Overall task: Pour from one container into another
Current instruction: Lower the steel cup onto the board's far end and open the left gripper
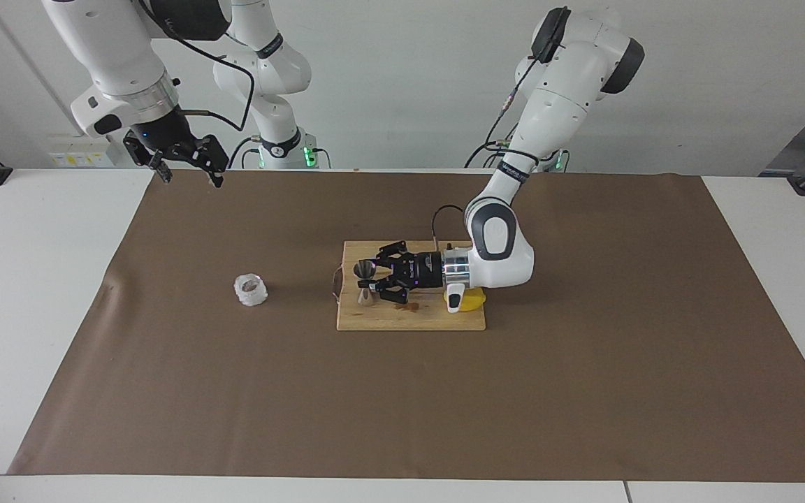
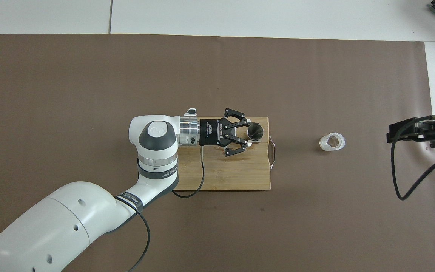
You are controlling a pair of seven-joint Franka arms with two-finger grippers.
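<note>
The right gripper waits with jaws apart above the brown mat's edge; on the wooden board, beside a yellow thing, the left gripper clamps the steel jigger upright; the crinkled cup stands apart toward the right arm's end.

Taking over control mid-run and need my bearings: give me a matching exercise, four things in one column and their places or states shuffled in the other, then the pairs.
Things:
1. jigger
2. crinkled cup
3. left gripper
4. right gripper

Places or states:
A. open, raised over the table edge at the right arm's end, waiting
B. upright on the cutting board
C. shut on the jigger's waist
D. alone on the brown mat, toward the right arm's end

Pairs: 1-B, 2-D, 3-C, 4-A
</note>
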